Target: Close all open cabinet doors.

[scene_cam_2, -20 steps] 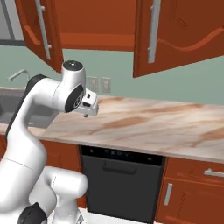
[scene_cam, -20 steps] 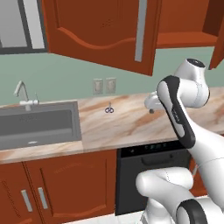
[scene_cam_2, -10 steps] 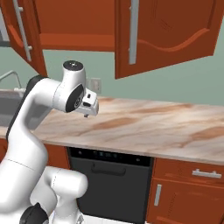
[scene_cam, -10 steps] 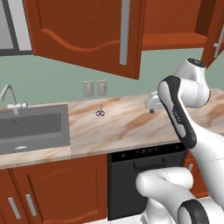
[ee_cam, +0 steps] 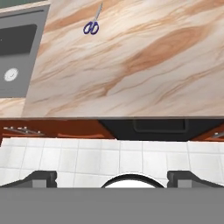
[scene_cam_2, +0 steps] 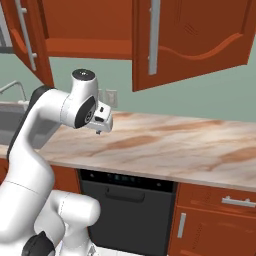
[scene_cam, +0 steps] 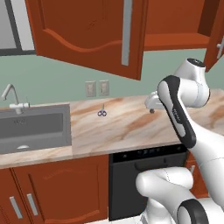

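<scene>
The robot arm (scene_cam: pixel 179 113) is smooth and shiny white, made of fat round tubes joined like sausages. Each joint has a dark grey band or ring. A round grey cap sits on its top joint. Its base is a big white rounded lump with a dark grey ring (low down). The gripper (ee_cam: pixel 111 177) has two small dark finger tips.

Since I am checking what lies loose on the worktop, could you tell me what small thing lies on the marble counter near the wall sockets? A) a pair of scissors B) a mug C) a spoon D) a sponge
A: a pair of scissors with blue-purple handles lies flat on the counter, just below the wall sockets and to the right of the sink.
</scene>
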